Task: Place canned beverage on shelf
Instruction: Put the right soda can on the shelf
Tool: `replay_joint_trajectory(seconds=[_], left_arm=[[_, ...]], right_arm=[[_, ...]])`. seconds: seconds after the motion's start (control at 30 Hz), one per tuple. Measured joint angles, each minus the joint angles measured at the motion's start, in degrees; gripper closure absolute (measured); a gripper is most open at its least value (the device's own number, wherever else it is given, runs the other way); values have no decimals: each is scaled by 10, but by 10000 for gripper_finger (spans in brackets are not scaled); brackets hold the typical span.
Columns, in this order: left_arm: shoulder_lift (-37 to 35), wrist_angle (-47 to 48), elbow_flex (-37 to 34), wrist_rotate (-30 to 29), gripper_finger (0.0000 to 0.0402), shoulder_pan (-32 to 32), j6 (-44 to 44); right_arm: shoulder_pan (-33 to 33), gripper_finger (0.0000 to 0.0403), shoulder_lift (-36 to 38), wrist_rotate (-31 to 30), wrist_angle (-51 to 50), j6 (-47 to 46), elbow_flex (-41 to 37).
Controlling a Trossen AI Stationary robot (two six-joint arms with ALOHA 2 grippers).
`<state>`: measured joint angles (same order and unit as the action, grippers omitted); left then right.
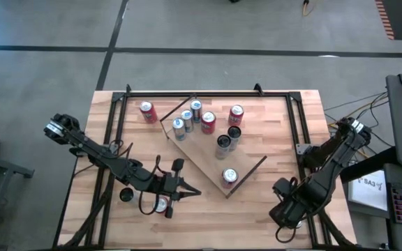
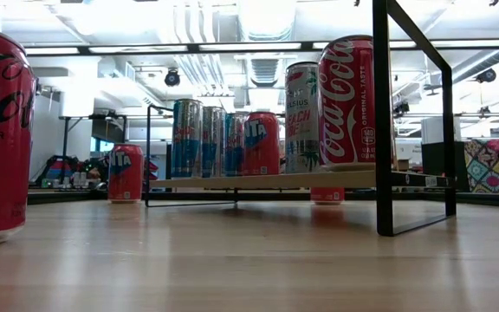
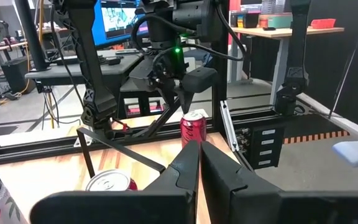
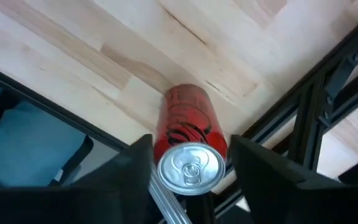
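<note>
We are at the pick-up step. In the high view our right gripper (image 1: 285, 208) sits at about four o'clock on the worktop (image 1: 271, 132), by its edge frame. Its wrist view shows a red can (image 4: 188, 146) standing upright between the spread jaws of the gripper (image 4: 188, 171); the fingers (image 4: 132, 171) flank the can top without visibly touching it, so we judge it not yet gripped.

The shelf (image 1: 204, 157) lies slanted across the middle of the worktop, already carrying several cans, among them a red one (image 1: 229, 176) at its five o'clock end. Another red can (image 1: 146, 111) stands off the shelf at about eleven o'clock.

Our left gripper (image 1: 187, 188) rests at about seven o'clock, jaws pressed together and holding nothing, with a can (image 1: 160, 204) just beside it on the worktop.

The next move calls for the right jaws to close squarely on the can body, then a straight lift clear of the frame. After that comes a carry toward ten o'clock to a bare patch of shelf, which needs enough height to pass over the standing cans.
</note>
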<state>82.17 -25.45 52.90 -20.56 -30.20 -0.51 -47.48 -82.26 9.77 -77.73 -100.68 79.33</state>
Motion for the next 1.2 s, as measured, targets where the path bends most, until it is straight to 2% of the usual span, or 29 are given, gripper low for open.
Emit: replay_joint_trajectory(seconds=[0.2, 0.37, 0.5, 0.67, 0.73, 0.8, 1.2], left_arm=[[0, 0, 0, 0, 402, 0, 6], [0, 0, 0, 0, 402, 0, 11], [0, 0, 0, 0, 402, 0, 16], [0, -1, 0, 0, 402, 0, 16], [0, -3, 0, 0, 402, 0, 16], [0, -3, 0, 0, 402, 0, 16], [0, -3, 0, 0, 402, 0, 17]], right_arm=[[-19, 114, 0, 23, -1, -14, -5], [-60, 81, 0, 23, -1, -41, -13], [-90, 76, 0, 22, 6, -92, -29], [-115, 78, 0, 17, 35, -104, -46], [-121, 78, 1, -3, 37, -110, -46], [-123, 78, 3, -23, 44, -124, -46], [-121, 67, 4, -43, 51, -114, -46]])
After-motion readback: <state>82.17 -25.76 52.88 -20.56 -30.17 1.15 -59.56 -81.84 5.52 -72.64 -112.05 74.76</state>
